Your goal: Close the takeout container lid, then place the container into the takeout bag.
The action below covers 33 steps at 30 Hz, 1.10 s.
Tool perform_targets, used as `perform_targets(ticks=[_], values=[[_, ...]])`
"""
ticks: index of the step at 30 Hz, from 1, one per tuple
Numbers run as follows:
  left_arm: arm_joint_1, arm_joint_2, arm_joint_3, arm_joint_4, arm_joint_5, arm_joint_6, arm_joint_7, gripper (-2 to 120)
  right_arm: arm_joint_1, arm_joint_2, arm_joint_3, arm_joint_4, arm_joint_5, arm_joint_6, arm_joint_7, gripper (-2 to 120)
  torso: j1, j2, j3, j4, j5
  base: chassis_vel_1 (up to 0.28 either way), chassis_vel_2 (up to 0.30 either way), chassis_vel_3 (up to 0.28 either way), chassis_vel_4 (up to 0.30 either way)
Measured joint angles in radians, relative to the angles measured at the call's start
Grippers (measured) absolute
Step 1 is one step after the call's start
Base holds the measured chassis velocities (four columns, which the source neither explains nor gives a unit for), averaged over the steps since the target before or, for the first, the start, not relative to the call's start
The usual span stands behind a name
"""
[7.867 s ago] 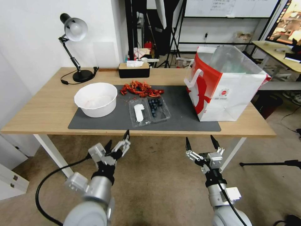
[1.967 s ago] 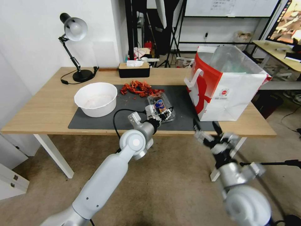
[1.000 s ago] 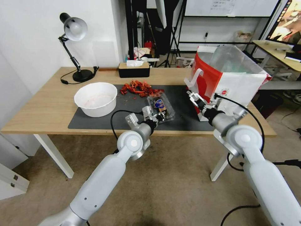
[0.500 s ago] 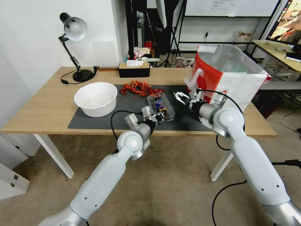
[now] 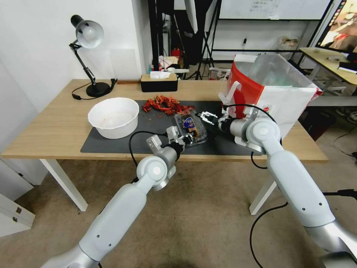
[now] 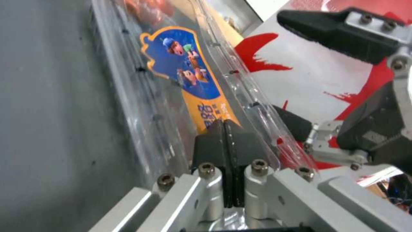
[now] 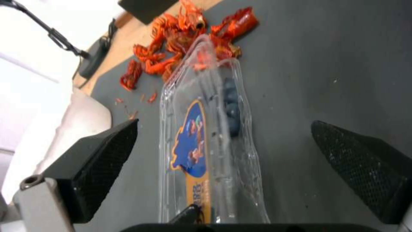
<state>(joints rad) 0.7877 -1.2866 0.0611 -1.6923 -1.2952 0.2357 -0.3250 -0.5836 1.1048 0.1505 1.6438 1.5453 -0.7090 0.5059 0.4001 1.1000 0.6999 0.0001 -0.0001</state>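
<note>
Container [image 5: 190, 126] is sitting mid-frame in the head view on the dark mat [image 5: 111, 149], lid [image 5: 189, 124] folded down over the base, colourful sticker facing up. Red scraps [image 5: 167, 104] are lying just above it in frame; bowl [image 5: 113, 117] to the left, bag [image 5: 275, 100] upper right, well clear of the box.

Left gripper [image 5: 186, 137] is sitting at the box's lower edge. In the left wrist view its pads [image 6: 225, 141] are pressed together on top of the lid by the sticker's end; they look to be pinning it down, not pinching anything.

Right gripper [image 5: 206, 117] is reaching in from the bag side at the box's right edge. In the right wrist view its fingers [image 7: 107, 154] are spread wide, straddling the box end-on, not touching it.

Handling, my read: thin clear clamshell, light, flexes easily, slick walls. Berries [image 7: 229, 103] inside are loose and squashable, so a hard squeeze is likely buckling the shell or popping the lid. Can't tell whether the latch is fully seated.

Best hold looks to be across the short width at the stiffer rim, both halves clamped together so the grip itself is keeping the lid closed. Keep it level; tilting is probably shifting the berries. Avoid gripping mid-panel, softest spot.
</note>
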Motion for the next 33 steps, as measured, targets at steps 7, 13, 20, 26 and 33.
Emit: perform_targets(ticks=[7, 13, 20, 26, 33], values=[[0.008, -0.001, -0.005, -0.009, 0.000, -0.002, 0.000, 0, 0.027, -0.005, -0.047, -0.032, -0.004, -0.019, -0.005, 100, 0.000, 0.000, 0.000, -0.0001, 0.0001, 0.000, 0.000, 0.000, 0.000], [0.008, 0.002, -0.004, -0.010, 0.000, -0.004, 0.000, 0, 0.042, -0.006, -0.077, -0.040, -0.006, -0.024, -0.011, 100, 0.000, 0.000, 0.000, 0.0000, -0.0001, 0.000, 0.000, 0.000, 0.000], [0.012, 0.003, -0.003, -0.009, 0.003, -0.007, 0.004, 0, 0.071, 0.023, -0.115, -0.076, -0.014, -0.024, -0.009, 100, 0.000, 0.000, 0.000, 0.0000, 0.0000, 0.000, 0.000, 0.000, 0.000], [0.006, 0.000, -0.006, -0.008, 0.004, -0.007, 0.004, 0, 0.087, 0.031, -0.132, -0.101, -0.016, -0.024, -0.011, 100, 0.000, 0.000, 0.000, 0.0000, 0.0000, 0.000, 0.000, 0.000, 0.000], [0.009, -0.001, -0.004, -0.009, 0.005, -0.008, 0.004, 0, 0.098, 0.039, -0.145, -0.121, -0.019, -0.024, -0.011, 100, 0.000, 0.000, 0.000, -0.0001, 0.0000, 0.000, 0.000, 0.000, 0.000]])
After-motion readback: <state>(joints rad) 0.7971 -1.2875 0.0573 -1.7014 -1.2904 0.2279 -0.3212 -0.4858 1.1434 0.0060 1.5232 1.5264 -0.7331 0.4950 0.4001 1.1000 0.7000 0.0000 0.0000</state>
